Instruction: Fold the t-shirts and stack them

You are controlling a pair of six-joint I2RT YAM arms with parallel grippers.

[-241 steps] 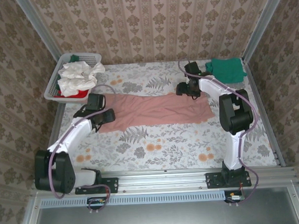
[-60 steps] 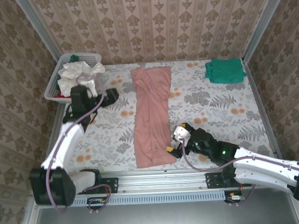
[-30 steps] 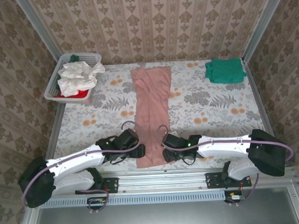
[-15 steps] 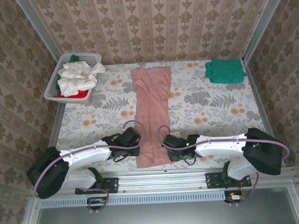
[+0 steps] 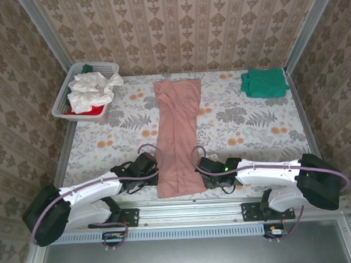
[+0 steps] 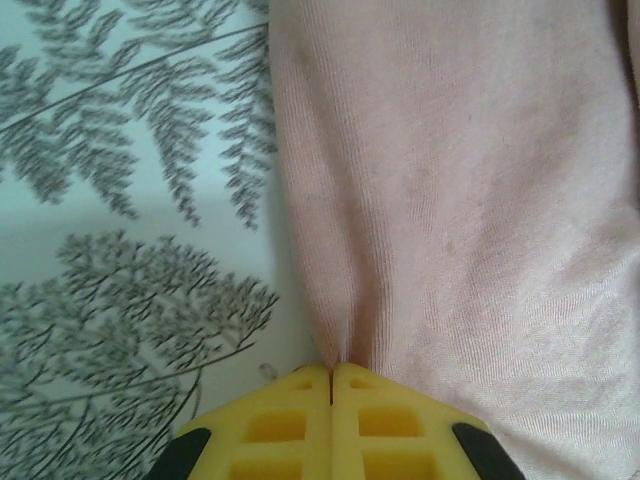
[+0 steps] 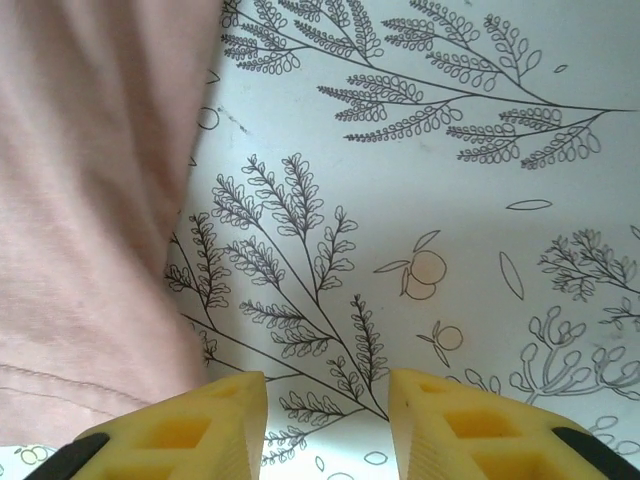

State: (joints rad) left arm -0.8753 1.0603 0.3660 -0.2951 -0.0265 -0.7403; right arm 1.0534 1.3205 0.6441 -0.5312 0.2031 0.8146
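So, from above, the dusty-pink t-shirt [image 5: 178, 128] lies as a long strip down the middle of the tablecloth [image 5: 251, 134]. The left gripper [image 5: 154, 173] and right gripper [image 5: 201, 168] are at its near corners. That near end looks slightly wider than half a second ago. Left wrist: fingers [image 6: 290, 420] pinched tight on the pink edge. Right wrist: jaws spread with nothing between them, over the cloth just beside the shirt.

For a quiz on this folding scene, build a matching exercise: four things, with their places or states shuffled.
1. pink t-shirt
2. teal t-shirt
3. basket
4. left end effector

a. far-left corner
b. shut, pinching a shirt's edge
c. far-right corner, folded
d. long strip down the middle

Pairs: 1-d, 2-c, 3-a, 4-b
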